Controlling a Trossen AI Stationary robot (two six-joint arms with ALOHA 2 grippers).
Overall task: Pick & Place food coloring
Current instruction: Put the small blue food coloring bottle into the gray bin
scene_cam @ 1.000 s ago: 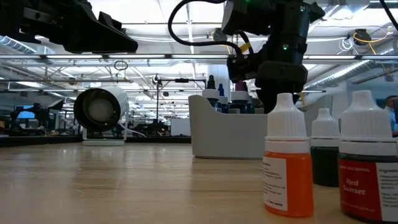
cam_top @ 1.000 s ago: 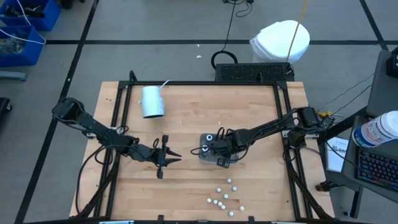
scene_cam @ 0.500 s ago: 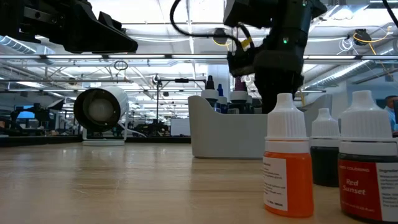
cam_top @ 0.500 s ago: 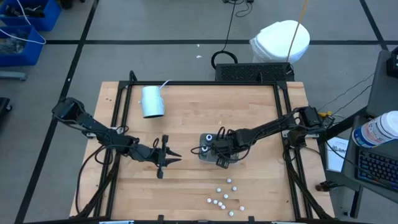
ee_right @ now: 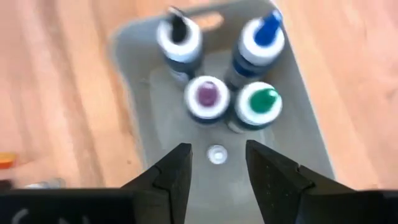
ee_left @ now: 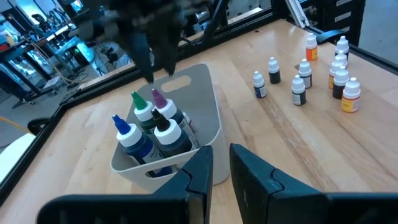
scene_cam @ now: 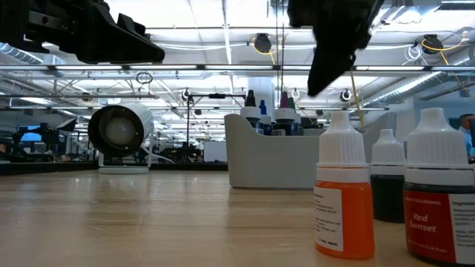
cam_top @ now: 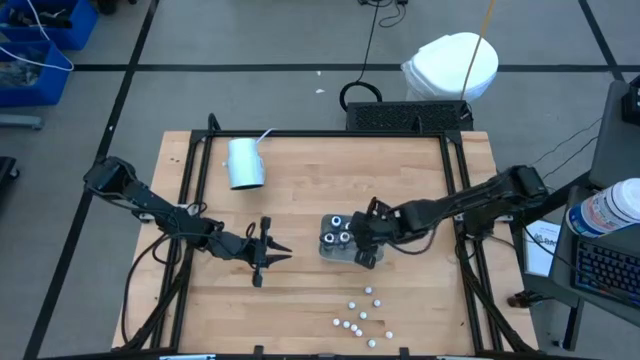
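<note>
Nearest the low camera, an orange bottle (scene_cam: 343, 194) with a white cap was seen standing on the table (cam_top: 400, 175), with a dark bottle (scene_cam: 387, 178) and a red-labelled bottle (scene_cam: 439, 194) just beside it — part of the loose group of small bottles (cam_top: 360, 315) gathered near the table's front edge in the high view. Farther in, the grey tray (cam_top: 340, 250) was set near the middle of the table, and four larger jars (ee_right: 214, 74) with black, blue, purple and green tips were packed upright at one end of it. One small white-capped bottle (ee_right: 217, 154) was seen on the tray floor, apart from the four jars and directly ahead of the gap between the right gripper's (ee_right: 217, 171) fingers. Those fingers were held moderately apart, with nothing between them — the small bottle lay below and clear of both. The right gripper was poised above the tray's right side. The left gripper (cam_top: 262, 252) was kept left of the tray, well apart from it, its fingers drawn narrow and nothing gripped. Farthest back, a pale lamp (cam_top: 244, 163) was stood on its base near the table's rear left corner.
</note>
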